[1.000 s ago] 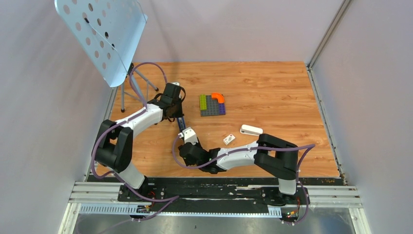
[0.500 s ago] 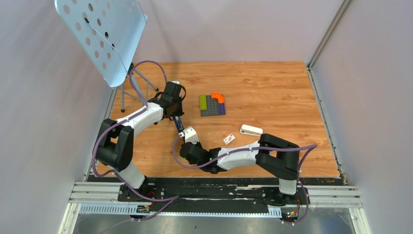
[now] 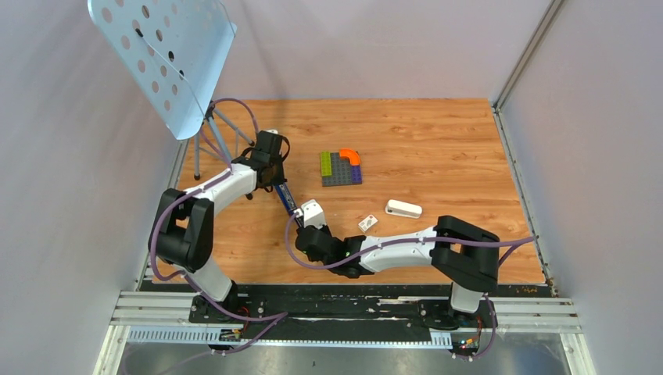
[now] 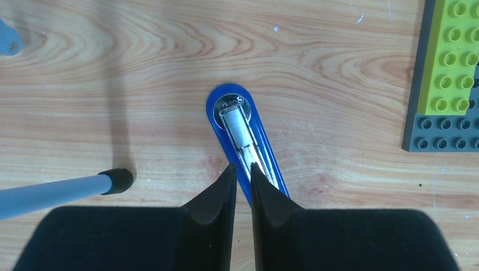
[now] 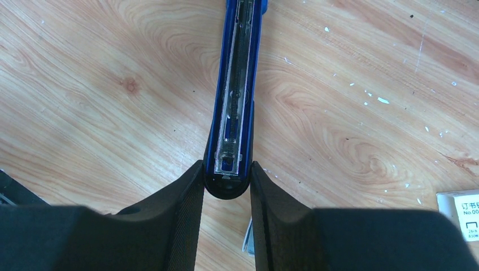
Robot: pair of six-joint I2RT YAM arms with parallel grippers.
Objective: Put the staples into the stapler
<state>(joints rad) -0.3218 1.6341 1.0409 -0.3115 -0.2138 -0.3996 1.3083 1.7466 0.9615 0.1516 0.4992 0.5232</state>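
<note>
Pair of arms, left arm (image 3: 227, 186) and right arm (image 3: 399, 248): white shells, bulky black joints; purple cables (image 3: 233, 100) looped alongside; black base rail (image 3: 336, 308); left end effector (image 4: 240, 169), right end effector (image 5: 226, 169): matt black tapered fingers (image 5: 181, 203)

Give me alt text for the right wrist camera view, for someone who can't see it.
The right end effector clamps the black end of a slim blue stapler, opened so its silver metal channel runs to the top edge. A wood-grain tabletop lies behind; a white printed cardboard box peeks in lower right.
</note>
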